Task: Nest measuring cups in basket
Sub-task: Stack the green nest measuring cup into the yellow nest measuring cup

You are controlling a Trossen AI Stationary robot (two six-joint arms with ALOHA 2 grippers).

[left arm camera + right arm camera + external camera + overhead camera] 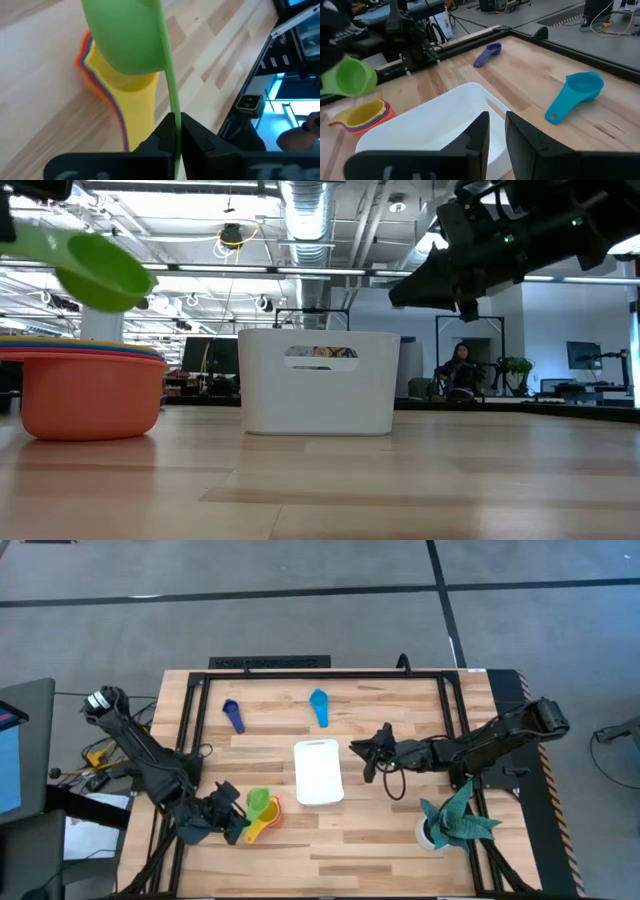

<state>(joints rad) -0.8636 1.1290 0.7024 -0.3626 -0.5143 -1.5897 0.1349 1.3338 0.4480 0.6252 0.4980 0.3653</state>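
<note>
My left gripper (232,815) is shut on the green measuring cup (258,802), which hangs in the air just above a nested stack (262,828) with the yellow cup on top and orange at the bottom. The stack stands on its base near the table's near-left part. The white basket (318,772) sits mid-table on its bottom. The dark blue cup (233,716) and the light blue cup (319,707) lie on the table farther back. My right gripper (365,752) hovers by the basket's right side, open by a narrow gap (497,131), holding nothing. My left gripper pinches the green cup's flat handle (173,107) between its two fingers, which lie along the handle. The cup is lifted clear and tipped on its side, its bowl (125,35) out beyond the fingertips over the yellow cup (137,87).
A teal folded-paper plant (458,818) stands near the table's near-right corner, beside the right arm. A dark frame rail (300,676) runs along the far edge and both sides. Bare wood lies in front of the basket. A person sits far off in the room (460,365).
</note>
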